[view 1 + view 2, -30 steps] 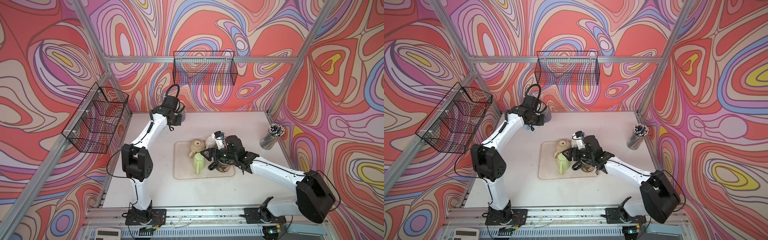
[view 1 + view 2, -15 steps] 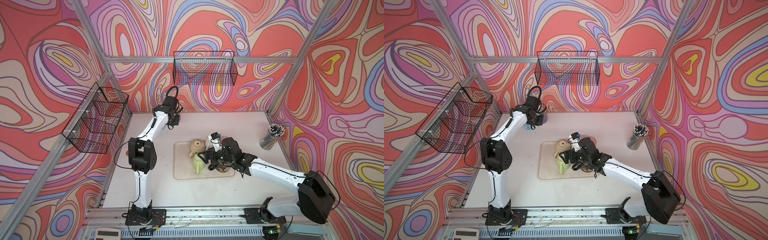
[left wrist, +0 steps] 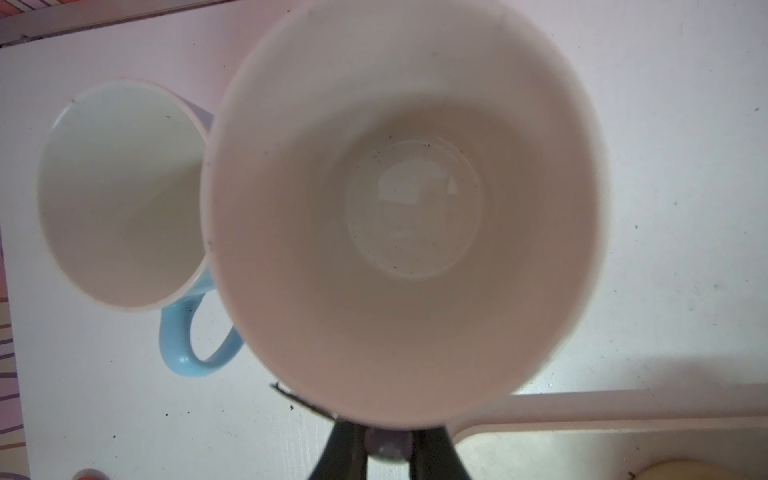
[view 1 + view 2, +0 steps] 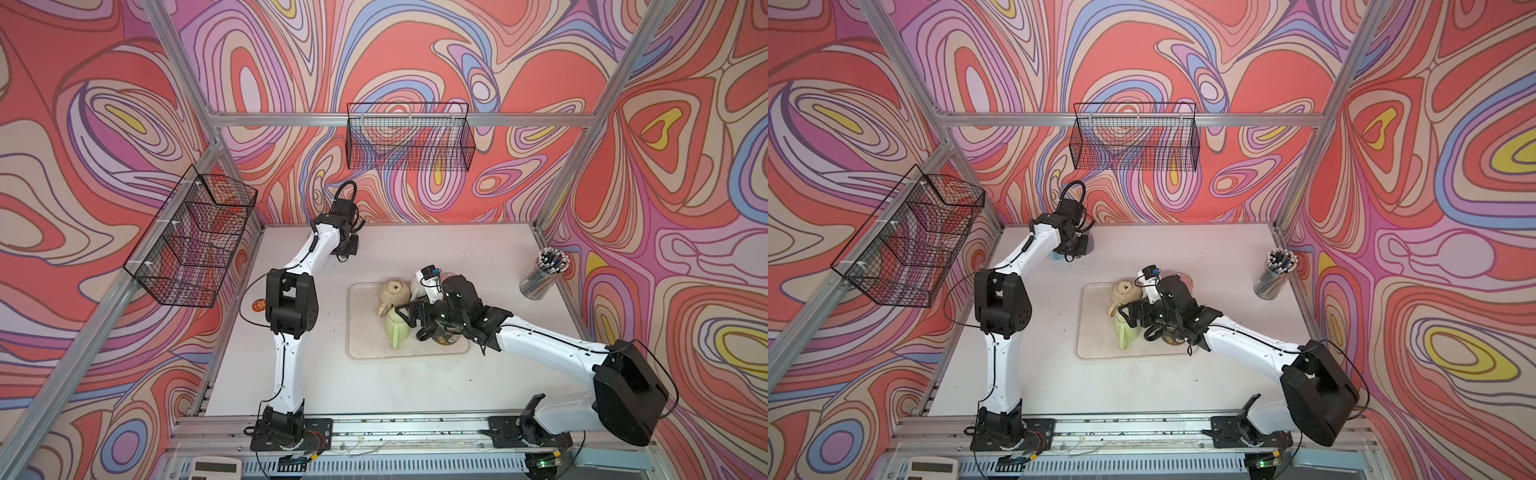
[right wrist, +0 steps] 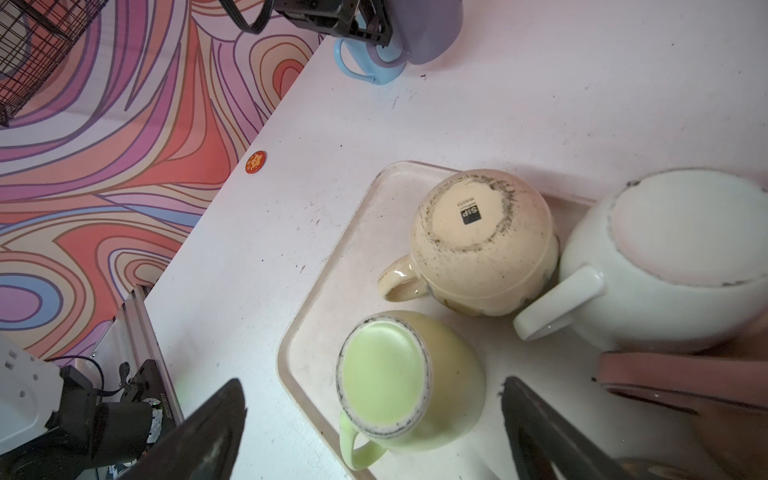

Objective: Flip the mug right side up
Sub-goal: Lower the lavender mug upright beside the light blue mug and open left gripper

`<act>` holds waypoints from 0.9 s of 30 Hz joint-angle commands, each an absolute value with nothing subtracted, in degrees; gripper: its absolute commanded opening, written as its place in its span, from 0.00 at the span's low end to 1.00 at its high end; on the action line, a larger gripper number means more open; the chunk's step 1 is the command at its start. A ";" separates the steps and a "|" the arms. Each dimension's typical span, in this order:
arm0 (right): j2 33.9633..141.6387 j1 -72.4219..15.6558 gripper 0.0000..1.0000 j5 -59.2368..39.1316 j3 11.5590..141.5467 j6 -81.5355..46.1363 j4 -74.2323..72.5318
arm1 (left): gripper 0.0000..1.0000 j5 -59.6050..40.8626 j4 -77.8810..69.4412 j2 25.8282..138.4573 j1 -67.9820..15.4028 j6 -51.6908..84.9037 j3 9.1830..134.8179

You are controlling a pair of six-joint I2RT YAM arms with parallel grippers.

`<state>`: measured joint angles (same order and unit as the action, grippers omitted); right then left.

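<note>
While your left gripper [image 3: 388,449] clamps the upright lavender mug [image 3: 399,208] at eleven o'clock on the table [image 4: 415,257], your right gripper [image 5: 372,384] stands wide apart over the green mug [image 5: 386,374].

Mouth-up lilac mug [image 3: 407,208] beside a blue mug [image 3: 124,187]; pale-green mug [image 5: 399,374] upside down on the tray [image 5: 316,291].

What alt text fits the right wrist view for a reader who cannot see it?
The open right claw frames an upside-down green mug on a beige tray, with an upside-down cream mug and white mug next to it. In the far corner of the table, the left claw holds a lilac mug beside a blue mug.
</note>
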<state>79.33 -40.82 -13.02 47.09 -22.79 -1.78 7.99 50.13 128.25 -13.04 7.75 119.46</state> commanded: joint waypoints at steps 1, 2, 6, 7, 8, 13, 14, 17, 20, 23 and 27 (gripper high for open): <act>80.80 -40.87 0.98 -13.09 48.16 -22.76 -2.73 | 0.00 8.77 48.47 129.16 -11.87 8.31 123.09; 81.01 -40.89 0.98 -13.26 48.25 -22.75 -2.69 | 0.00 8.83 48.35 129.57 -11.71 8.19 123.32; 81.55 -40.87 0.98 -13.54 48.44 -22.74 -2.68 | 0.00 8.88 48.75 131.36 -11.18 8.39 124.79; 81.73 -40.86 0.98 -13.66 48.54 -22.75 -2.66 | 0.00 8.80 48.76 131.69 -11.08 8.46 125.09; 81.84 -40.87 0.99 -13.63 48.56 -22.78 -2.58 | 0.00 8.79 48.91 132.04 -10.99 8.47 125.31; 82.26 -40.85 0.98 -13.86 48.69 -22.89 -2.71 | 0.00 8.40 49.36 133.41 -10.83 8.52 126.12; 82.27 -40.86 0.99 -13.97 48.69 -22.89 -2.73 | 0.00 8.29 49.35 133.57 -10.87 8.59 126.21; 82.43 -40.87 0.98 -14.05 48.74 -22.96 -2.78 | 0.00 8.20 49.31 133.93 -10.90 8.82 126.28; 82.51 -40.87 0.98 -14.32 48.83 -22.97 -2.90 | 0.00 8.30 49.59 134.38 -10.89 8.88 126.64; 82.44 -40.87 0.98 -14.37 48.70 -23.02 -2.93 | 0.00 8.85 49.86 134.73 -10.88 8.84 126.83; 82.42 -40.87 0.98 -14.69 48.69 -23.06 -3.07 | 0.00 9.92 50.06 135.22 -10.86 8.44 126.93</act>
<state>81.91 -40.82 -14.04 47.64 -23.03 -2.15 7.94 50.83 134.39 -11.20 8.36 124.44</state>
